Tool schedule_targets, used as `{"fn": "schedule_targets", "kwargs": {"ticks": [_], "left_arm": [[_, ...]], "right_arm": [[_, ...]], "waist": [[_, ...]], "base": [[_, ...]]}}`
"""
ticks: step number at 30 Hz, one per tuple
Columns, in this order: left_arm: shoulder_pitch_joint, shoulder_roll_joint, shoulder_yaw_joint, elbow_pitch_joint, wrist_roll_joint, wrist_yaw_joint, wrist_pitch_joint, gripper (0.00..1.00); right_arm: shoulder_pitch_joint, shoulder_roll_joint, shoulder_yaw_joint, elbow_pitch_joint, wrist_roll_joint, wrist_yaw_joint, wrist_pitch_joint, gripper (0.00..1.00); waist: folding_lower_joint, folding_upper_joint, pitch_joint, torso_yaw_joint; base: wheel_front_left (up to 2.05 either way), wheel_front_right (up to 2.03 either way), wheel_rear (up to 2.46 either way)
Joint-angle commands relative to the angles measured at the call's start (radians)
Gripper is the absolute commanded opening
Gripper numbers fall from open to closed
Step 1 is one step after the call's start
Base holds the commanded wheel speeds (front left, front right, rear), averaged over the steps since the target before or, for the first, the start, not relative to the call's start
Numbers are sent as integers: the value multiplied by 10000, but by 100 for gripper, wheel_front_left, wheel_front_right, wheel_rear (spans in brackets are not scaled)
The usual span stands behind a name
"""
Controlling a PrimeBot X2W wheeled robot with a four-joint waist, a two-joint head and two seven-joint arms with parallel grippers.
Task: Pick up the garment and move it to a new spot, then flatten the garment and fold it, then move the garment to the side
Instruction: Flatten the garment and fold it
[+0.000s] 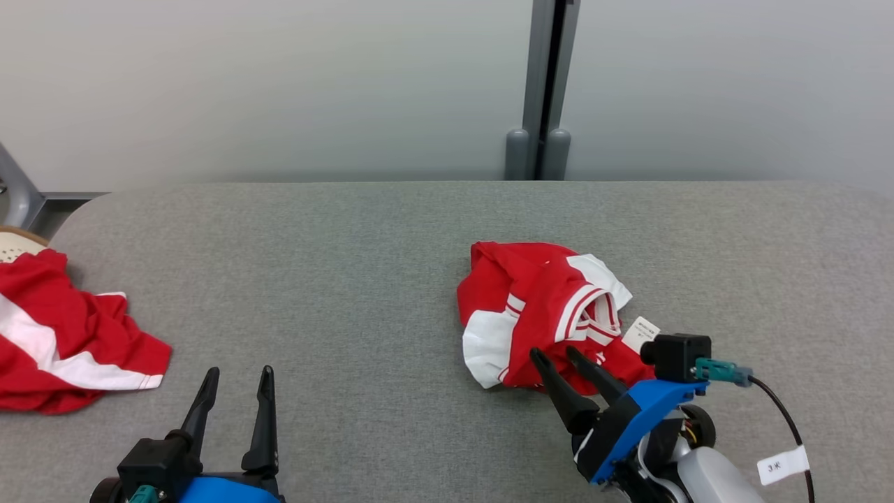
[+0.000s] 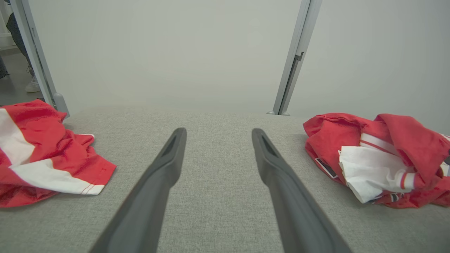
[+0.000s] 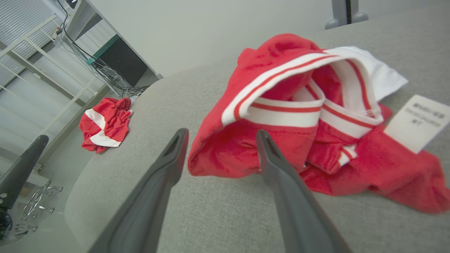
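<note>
The right end effector (image 1: 553, 351), fingers apart, points at the crumpled garment (image 1: 538, 300) lying just ahead of its tips on the tabletop (image 1: 349, 279), probably to grasp it, while the left end effector (image 1: 239, 370) hovers empty, also apart.

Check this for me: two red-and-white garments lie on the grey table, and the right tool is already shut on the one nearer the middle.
Not shut: the right tool is open, jaws apart at the near edge of that garment, as the right wrist view shows. The rest holds: it and the other garment lie on the grey table.
</note>
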Motion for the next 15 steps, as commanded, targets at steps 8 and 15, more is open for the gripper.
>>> {"fn": "schedule_targets", "kwargs": {"ticks": [8, 15], "left_arm": [[-36, 5, -139, -152, -3, 63, 132, 100], [-4, 20, -213, -146, -84, 37, 161, 100]], "right_arm": [[-1372, -40, 750, 1780, 1024, 5, -497, 100], [-2297, -40, 1162, 3127, 704, 5, -1280, 0]], "waist": [[-1, -1, -8, 410], [-1, -1, -16, 580]], "base": [[0, 0, 0], [0, 0, 0]]}}
